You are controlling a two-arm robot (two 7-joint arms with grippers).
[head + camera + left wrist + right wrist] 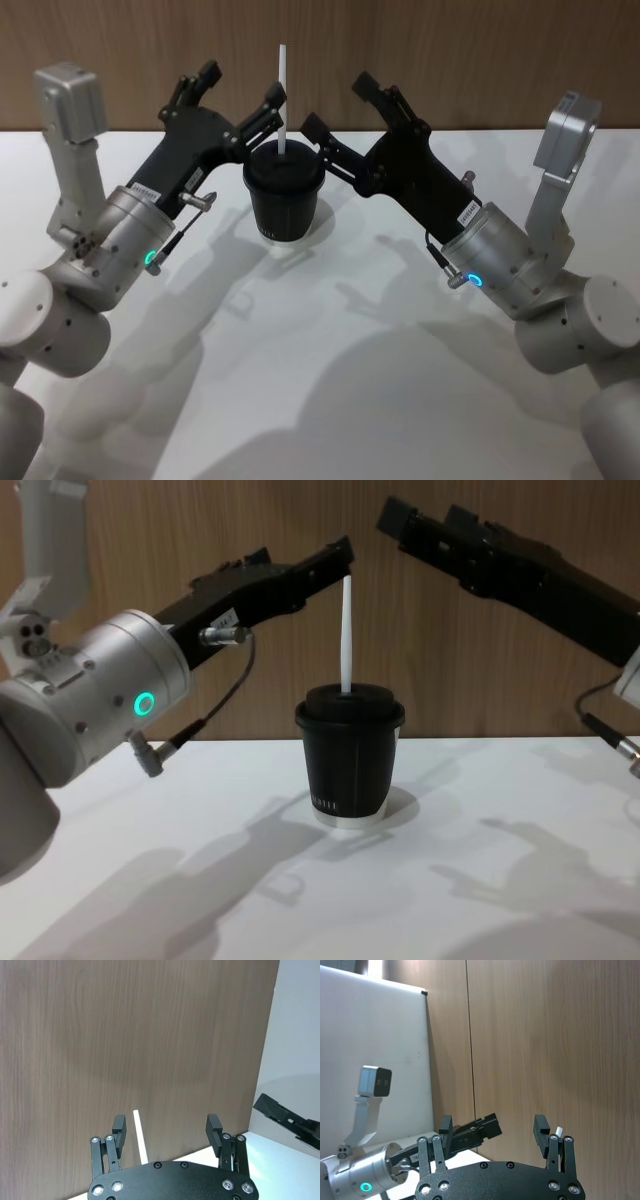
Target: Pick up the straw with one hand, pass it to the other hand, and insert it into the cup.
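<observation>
On my left gripper (169,1132) I read both fingers (119,1126) spread wide, holding nothing; the straw (141,1136) stands just inside one finger, in the gap but with daylight around it. My right gripper (494,1130) is equally wide and bare, with the straw tip (559,1131) peeking just beside 1 fingertip.

From the head camera, the straw (282,98) stands upright in the lid of the cup (283,196), its long axis near vertical. The left gripper (240,96) sits at about 10 o'clock from the cup, the right gripper (336,106) at about 2 o'clock. The left looks nearer the straw.

I judge the insertion done; the next move needs each gripper to back outward without brushing the straw.
</observation>
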